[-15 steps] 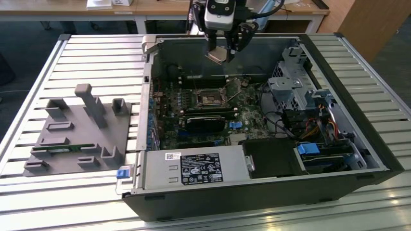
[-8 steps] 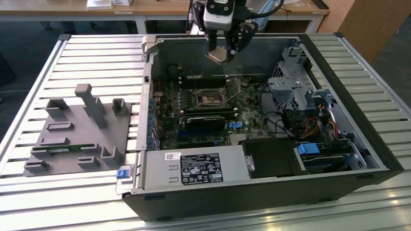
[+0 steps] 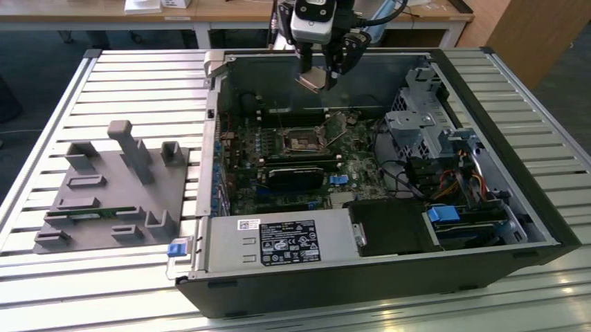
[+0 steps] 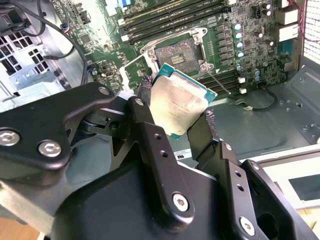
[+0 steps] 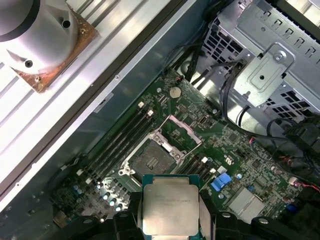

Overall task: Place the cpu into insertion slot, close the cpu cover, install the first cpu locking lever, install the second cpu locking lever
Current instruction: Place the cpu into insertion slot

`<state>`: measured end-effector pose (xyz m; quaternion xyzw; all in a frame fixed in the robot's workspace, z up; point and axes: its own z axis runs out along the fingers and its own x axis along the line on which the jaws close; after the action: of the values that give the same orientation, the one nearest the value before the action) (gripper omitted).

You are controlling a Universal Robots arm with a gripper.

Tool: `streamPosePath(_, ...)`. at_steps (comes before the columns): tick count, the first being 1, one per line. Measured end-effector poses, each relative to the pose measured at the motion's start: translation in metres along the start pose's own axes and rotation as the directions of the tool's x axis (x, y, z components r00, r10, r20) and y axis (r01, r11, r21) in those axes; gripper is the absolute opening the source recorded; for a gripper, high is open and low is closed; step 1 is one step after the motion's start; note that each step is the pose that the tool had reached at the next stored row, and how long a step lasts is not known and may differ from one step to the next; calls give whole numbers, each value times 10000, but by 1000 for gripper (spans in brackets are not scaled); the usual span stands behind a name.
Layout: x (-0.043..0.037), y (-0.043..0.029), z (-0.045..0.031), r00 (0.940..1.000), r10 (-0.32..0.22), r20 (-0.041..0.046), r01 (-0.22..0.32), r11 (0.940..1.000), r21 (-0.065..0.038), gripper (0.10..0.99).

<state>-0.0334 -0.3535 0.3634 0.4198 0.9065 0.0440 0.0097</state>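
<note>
Hanging over computer case (image 3: 388, 285), jaws clamping cpu (image 5: 170, 206)

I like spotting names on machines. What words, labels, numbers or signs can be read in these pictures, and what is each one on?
None can be read with certainty.
Black label on the power supply: lines of print and symbols, too small to read.
White sticker beside it: too small to read.
cpu, held in the pincer: faint marking on its metal face, too blurred to read.

count: 1 cpu (image 5: 167, 205), 1 insertion slot (image 5: 152, 161), 1 cpu cover (image 5: 185, 129), 1 hand (image 4: 177, 100), 1 PC case (image 3: 369, 285), 1 grey fixture (image 3: 93, 202)
</note>
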Motion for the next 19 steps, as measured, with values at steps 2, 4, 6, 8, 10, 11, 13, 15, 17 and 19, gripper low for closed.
streamPosePath(2, 0, 0, 0, 10000, 72, 7, -72, 10000, -2, 541)
streamPosePath(4, 0, 0, 0, 9999, 147, 13, -147, 9999, -3, 541)
streamPosePath(6, 1, -1, 1, 9997, 230, 20, -230, 9997, -5, 541)
streamPosePath(8, 1, -1, 2, 9995, 321, 28, -321, 9995, -7, 541)
streamPosePath(10, 1, -1, 2, 9992, 396, 35, -396, 9992, -8, 541)
streamPosePath(11, 1, -1, 2, 9990, 434, 38, -434, 9991, -9, 541)
streamPosePath(13, 2, -2, 2, 9987, 509, 45, -509, 9987, -11, 541)
streamPosePath(15, 3, -3, 2, 9983, 574, 51, -574, 9984, -12, 541)
streamPosePath(17, 4, -5, 3, 9980, 635, 56, -635, 9980, -14, 541)
streamPosePath(19, 4, -5, 3, 9976, 684, 60, -684, 9977, -15, 541)
